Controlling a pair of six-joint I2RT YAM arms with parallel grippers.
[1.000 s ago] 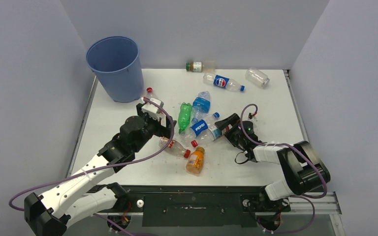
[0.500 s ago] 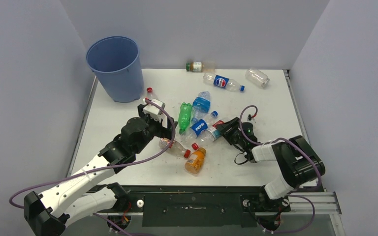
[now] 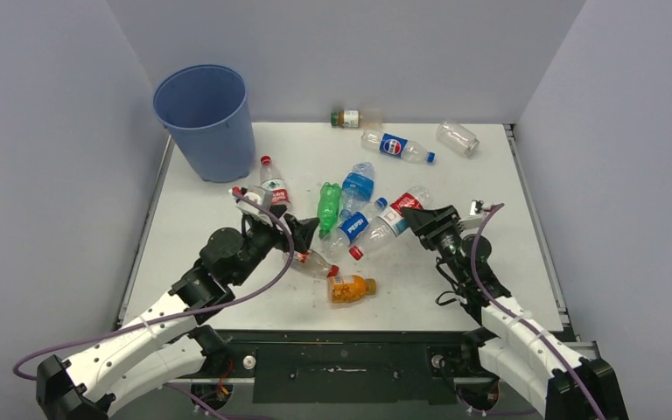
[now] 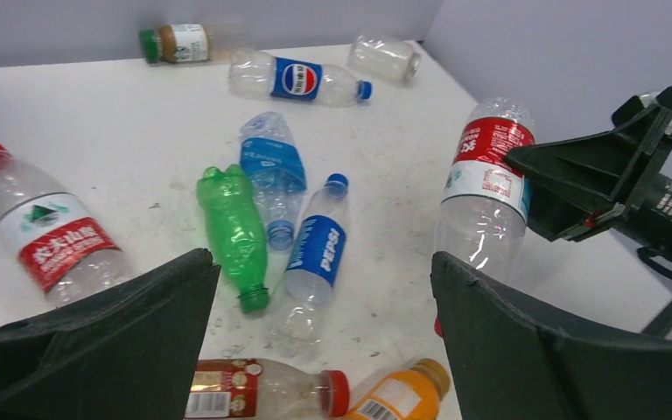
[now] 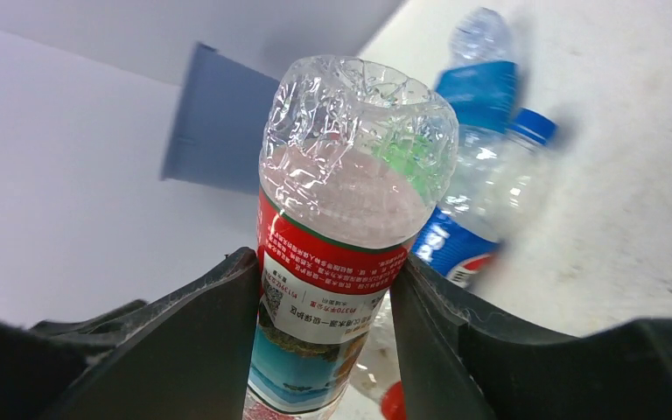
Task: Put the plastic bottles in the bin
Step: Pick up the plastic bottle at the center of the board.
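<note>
At the right of the white tabletop [image 3: 499, 188], the right gripper [image 3: 426, 225] is clamping a clear, crinkled plastic bottle with a red-and-white label [image 3: 395, 216]. Its fingers are pressing on opposite sides of the labelled middle. The right wrist view is showing the bottle's dented base tilted up toward the camera, and I cannot tell whether its red-capped end is touching the table.

The left gripper [image 3: 302, 232] is hovering with its jaws spread wide and nothing between them. It is hanging over the central cluster: a crushed green plastic bottle [image 3: 328, 207], a clear Pepsi-labelled bottle with a blue cap [image 3: 356, 227] and a crumpled blue-tinted bottle [image 3: 358, 185]. A clear red-capped bottle [image 3: 315, 262] and an orange bottle [image 3: 350, 287] are lying nearer the arm bases. Another red-labelled clear bottle [image 3: 271, 185] is lying between this gripper and the tall round blue plastic bin [image 3: 214, 140], which is standing at the far left corner, well apart from the held bottle.

These bottles are looking empty and thin-walled, so they are probably light, springy under pressure and slick. A hold across the label band at mid-body seems best, since the neck and crumpled ends are likelier to slip or pivot.
</note>
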